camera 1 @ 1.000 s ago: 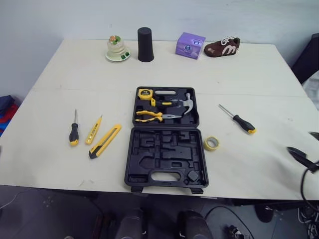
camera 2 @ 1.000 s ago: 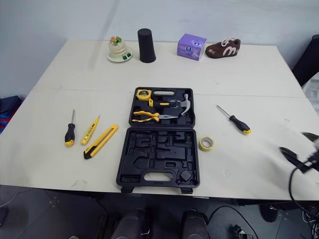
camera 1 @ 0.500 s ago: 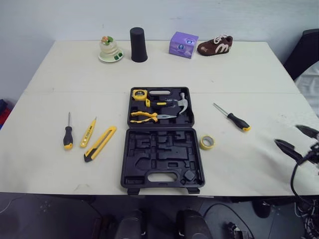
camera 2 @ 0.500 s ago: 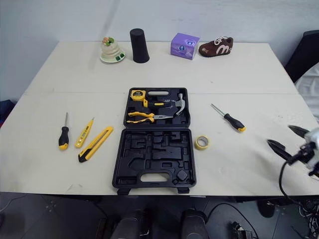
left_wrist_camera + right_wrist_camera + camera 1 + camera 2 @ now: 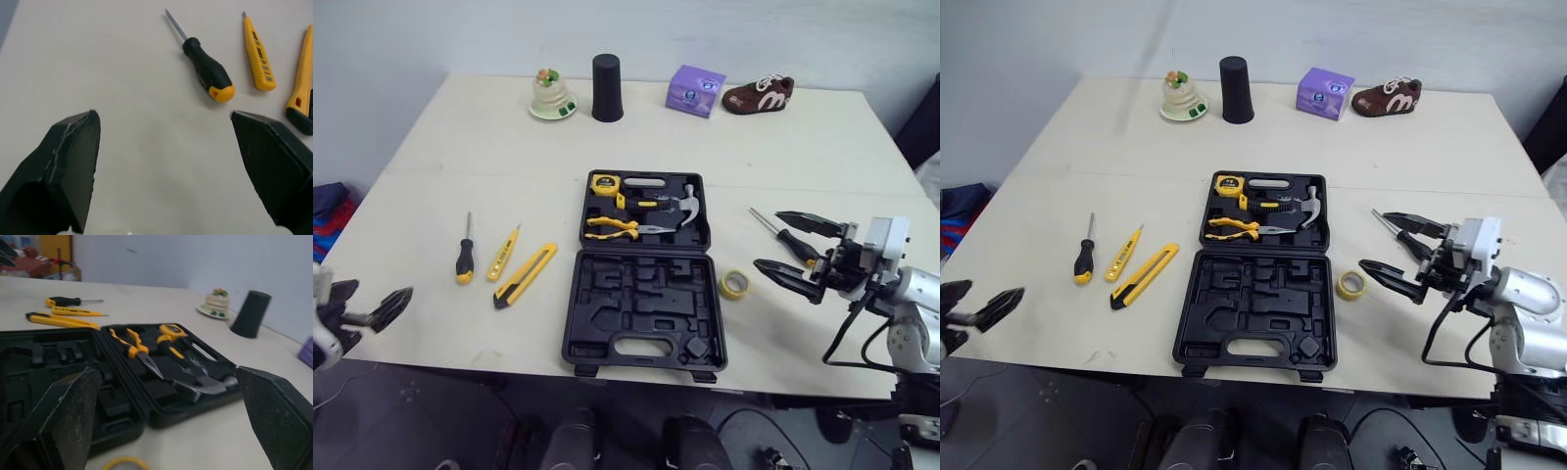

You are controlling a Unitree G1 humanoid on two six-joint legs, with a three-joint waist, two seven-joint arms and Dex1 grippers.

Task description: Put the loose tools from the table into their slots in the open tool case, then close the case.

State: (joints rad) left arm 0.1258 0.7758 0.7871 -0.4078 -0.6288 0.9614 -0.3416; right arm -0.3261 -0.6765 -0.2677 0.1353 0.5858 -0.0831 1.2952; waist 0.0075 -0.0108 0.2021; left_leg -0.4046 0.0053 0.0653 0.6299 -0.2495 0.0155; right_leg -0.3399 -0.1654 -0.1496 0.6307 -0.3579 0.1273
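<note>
1. The open tool case [image 5: 642,311] lies mid-counter [image 5: 450,147], with pliers [image 5: 610,227] and a hammer [image 5: 677,206] in its far half.
2. Left of it lie a utility knife [image 5: 525,276], a tester pen [image 5: 502,255] and a black screwdriver [image 5: 463,262].
3. Right of it lie a tape roll [image 5: 735,284] and a second screwdriver [image 5: 793,244].
4. The right gripper [image 5: 766,239] has its jaws wide apart and empty, with the second screwdriver on the table below and beyond them.
5. The left gripper [image 5: 163,115], at the near left edge, has its jaws wide apart and empty.

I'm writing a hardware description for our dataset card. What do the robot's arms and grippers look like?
Both the left gripper and right gripper have two black, tapering fingers with finely textured inner faces. The right wrist carries a white boxy housing, a silver-grey rounded forearm and a looping black cable.
</note>
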